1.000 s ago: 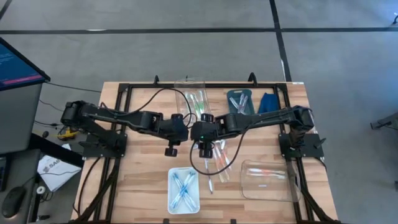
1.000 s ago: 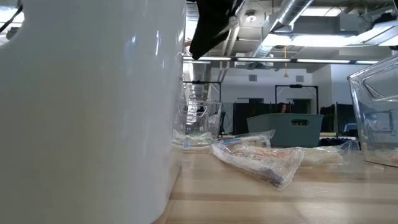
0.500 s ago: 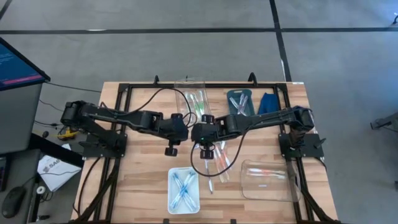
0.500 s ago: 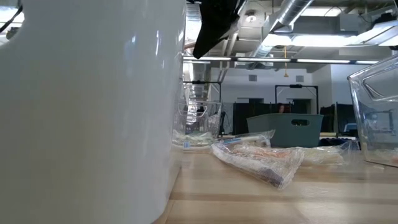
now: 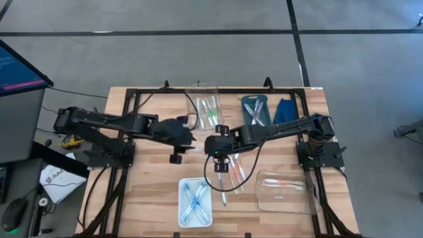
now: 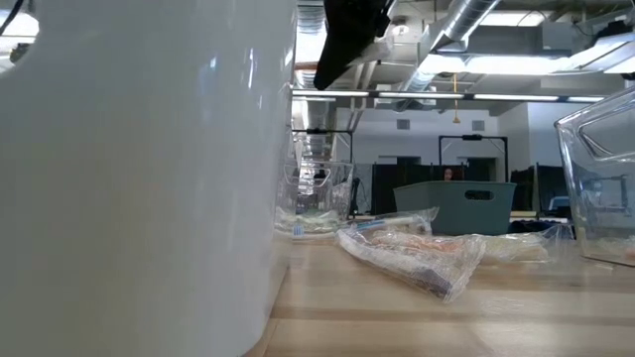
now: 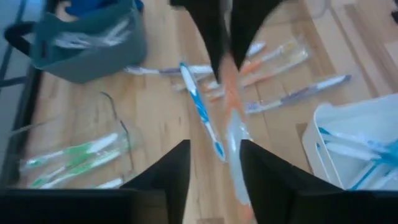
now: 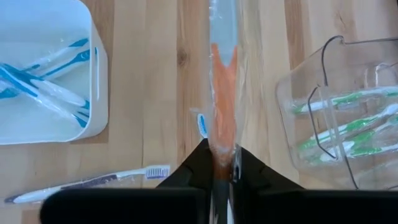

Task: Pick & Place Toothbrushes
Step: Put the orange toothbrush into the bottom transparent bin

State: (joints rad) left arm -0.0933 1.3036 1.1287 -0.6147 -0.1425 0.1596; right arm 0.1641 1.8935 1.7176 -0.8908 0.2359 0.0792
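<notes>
my right end effector (image 8: pixel 219 167) is pinched tight on a slim orange toothbrush (image 8: pixel 222 99) in crinkly clear wrap above the woodgrain tabletop (image 8: pixel 155 106), left end effector (image 7: pixel 214 163) spread apart.

No readable text, label, brand, number or sign is showing anywhere, except a few partly legible letters on the white bag beside the bench. The monitor (image 5: pixel 20 66) beside the bench is displaying faint lines, but they are too small to read, and the wrappers are showing no legible print.
</notes>
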